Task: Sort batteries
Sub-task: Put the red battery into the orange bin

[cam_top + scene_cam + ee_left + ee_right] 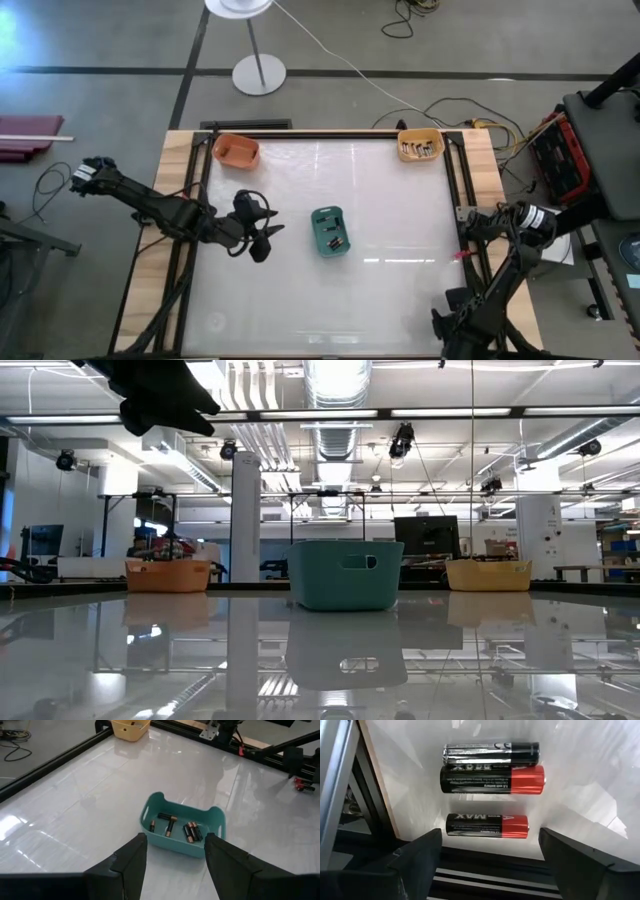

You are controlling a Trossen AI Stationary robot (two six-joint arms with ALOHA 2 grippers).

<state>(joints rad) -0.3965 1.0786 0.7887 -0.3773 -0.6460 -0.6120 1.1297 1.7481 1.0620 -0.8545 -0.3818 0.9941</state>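
Note:
Three batteries lie on their sides on the white table by its right edge rail: a silvery-black one [491, 754], a thicker black-and-red one [492, 779] and a shorter black-and-red one [486, 825]. My right gripper [492, 854] hovers open above them, one finger on either side, touching nothing; in the high view it [470, 228] is at the right edge. A teal bin [182, 831] in the middle of the table holds several batteries [192, 831]. Just left of the bin [330, 232], my left gripper [266, 238] stands open and raised.
An orange bin [236, 150] stands at the far left corner. At the far right a yellow bin [420, 145] holds batteries. A black frame rail [455, 190] runs round the table. The near half of the white table [330, 310] is bare but for the three batteries at its right edge.

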